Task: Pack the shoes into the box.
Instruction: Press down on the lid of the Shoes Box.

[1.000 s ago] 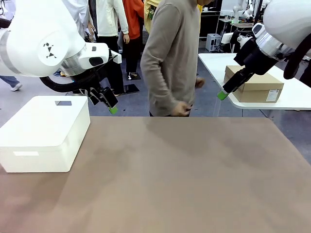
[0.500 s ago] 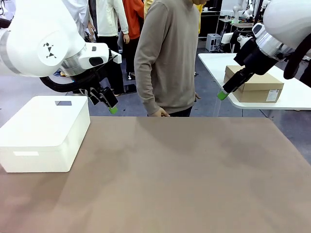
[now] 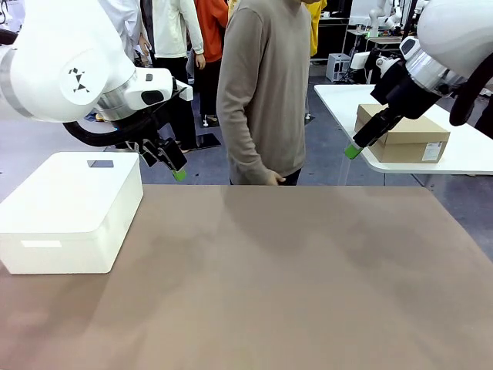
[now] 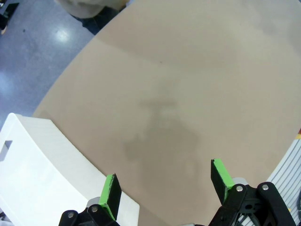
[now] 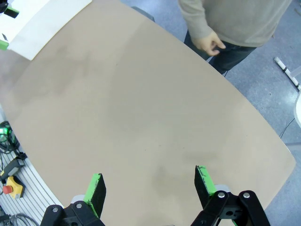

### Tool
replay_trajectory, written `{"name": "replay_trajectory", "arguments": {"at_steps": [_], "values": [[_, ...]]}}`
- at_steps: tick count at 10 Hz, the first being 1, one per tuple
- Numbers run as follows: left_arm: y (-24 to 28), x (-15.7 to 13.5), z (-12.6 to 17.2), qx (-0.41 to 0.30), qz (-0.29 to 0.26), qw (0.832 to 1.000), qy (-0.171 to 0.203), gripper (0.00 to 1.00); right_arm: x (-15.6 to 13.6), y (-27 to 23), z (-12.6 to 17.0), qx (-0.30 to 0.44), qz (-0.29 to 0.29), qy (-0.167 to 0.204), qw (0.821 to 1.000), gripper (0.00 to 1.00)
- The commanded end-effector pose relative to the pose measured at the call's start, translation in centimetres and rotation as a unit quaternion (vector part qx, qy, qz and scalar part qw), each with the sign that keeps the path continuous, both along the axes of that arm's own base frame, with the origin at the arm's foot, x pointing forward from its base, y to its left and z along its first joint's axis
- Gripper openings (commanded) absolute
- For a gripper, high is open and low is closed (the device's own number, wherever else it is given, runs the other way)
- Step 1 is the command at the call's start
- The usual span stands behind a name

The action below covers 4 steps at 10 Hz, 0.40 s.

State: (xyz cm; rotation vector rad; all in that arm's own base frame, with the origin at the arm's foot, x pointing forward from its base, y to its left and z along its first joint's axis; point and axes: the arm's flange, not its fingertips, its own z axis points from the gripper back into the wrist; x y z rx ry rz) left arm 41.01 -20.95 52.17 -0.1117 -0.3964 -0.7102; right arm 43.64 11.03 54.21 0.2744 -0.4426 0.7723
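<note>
The shoes are out of view. My left gripper [image 3: 174, 167] hangs open above the table's far left, beside the white box's far corner; in its wrist view the left gripper [image 4: 167, 181] has nothing between its green pads. My right gripper [image 3: 356, 148] is raised high at the right, above the table, and is also open. In the right wrist view the right gripper [image 5: 149, 186] looks down on bare brown tabletop [image 5: 131, 108]. A person in a taupe sweater [image 3: 266, 85] stands at the far edge, one hand [image 3: 269, 177] low by the table.
A white rectangular box [image 3: 69, 208] stands on the brown table [image 3: 277, 277] at the left, also seen as the white box [image 4: 37, 183] under the left wrist. A closed tan carton [image 3: 402, 136] lies on a separate white table at the far right. Other people stand behind.
The person has shifted and turned at the far edge, the arm now hanging straight down. Both arms have stayed still with jaws open.
</note>
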Motion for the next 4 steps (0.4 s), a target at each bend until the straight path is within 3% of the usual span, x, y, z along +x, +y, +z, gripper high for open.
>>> {"name": "replay_trajectory", "arguments": {"at_steps": [1, 4], "values": [[0.16, 0.11, 0.16, 0.002, 0.002, 1.000, 0.003, 1.00, 0.34, 0.04, 0.33, -0.001, 0.000, -0.007, 1.000, 1.00], [0.16, 0.11, 0.16, 0.002, 0.002, 1.000, 0.003, 1.00, 0.34, 0.04, 0.33, -0.001, 0.000, -0.007, 1.000, 1.00]]}}
